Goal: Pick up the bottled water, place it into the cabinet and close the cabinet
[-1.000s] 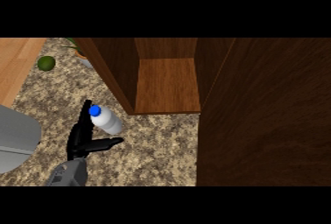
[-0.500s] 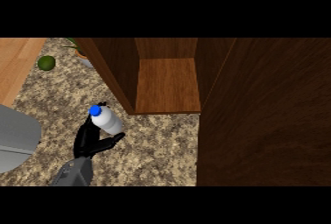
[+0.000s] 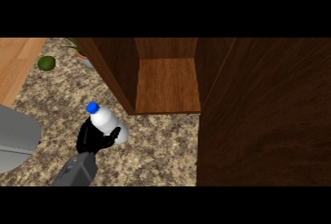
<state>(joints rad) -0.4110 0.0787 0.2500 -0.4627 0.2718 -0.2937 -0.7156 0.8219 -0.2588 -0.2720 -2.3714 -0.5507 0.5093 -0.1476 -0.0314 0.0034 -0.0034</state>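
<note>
Wooden cabinet (image 3: pixel 168 83) open, bare shelf facing the speckled surface (image 3: pixel 155 148); its door (image 3: pixel 265 113) fills the right side, cut off by the frame edge. Open granite lies between bottle and shelf lip. Left hand (image 3: pixel 93 138) curled round the bottled water (image 3: pixel 107 122), blue cap up-left, apparently lifted. Grey object (image 3: pixel 16 140) cut off at left; small green item (image 3: pixel 46 62) unclear.
</note>
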